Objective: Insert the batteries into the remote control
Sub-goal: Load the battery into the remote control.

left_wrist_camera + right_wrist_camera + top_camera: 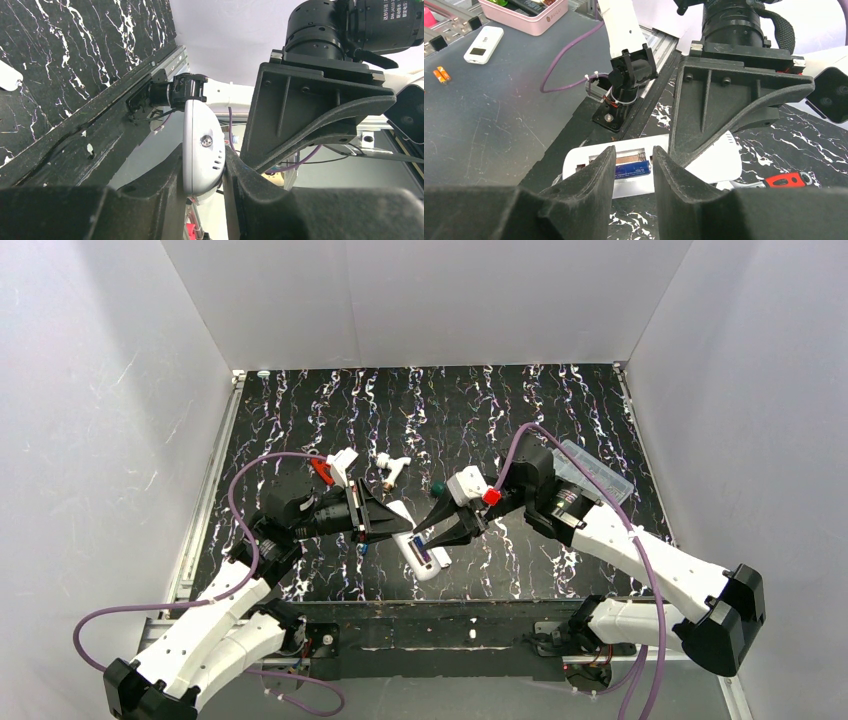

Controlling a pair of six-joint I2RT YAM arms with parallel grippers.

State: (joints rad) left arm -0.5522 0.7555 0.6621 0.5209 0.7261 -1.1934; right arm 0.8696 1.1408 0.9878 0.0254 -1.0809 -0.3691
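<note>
— Battery (631, 170) first: where does it sit?

— It is blue and lies in the open recess of the remote control (716, 160), its long axis running along the remote's own length. The remote is by the near edge of the table (560, 420), about the middle, slanting from far-left to near-right.

— And your right pincer?

— My right gripper (634, 162) reaches in from the right and sits directly over the battery, one finger past each end. So my closing line runs along its length, not across it. The jaws stand partly apart; I cannot tell whether they press on the battery's ends or merely straddle it.

— Who steadies the remote?

— My left gripper (202, 162), clenched on the remote's far-left end. My right is nearer the battery, so I judge the seating push falls to it.
</note>
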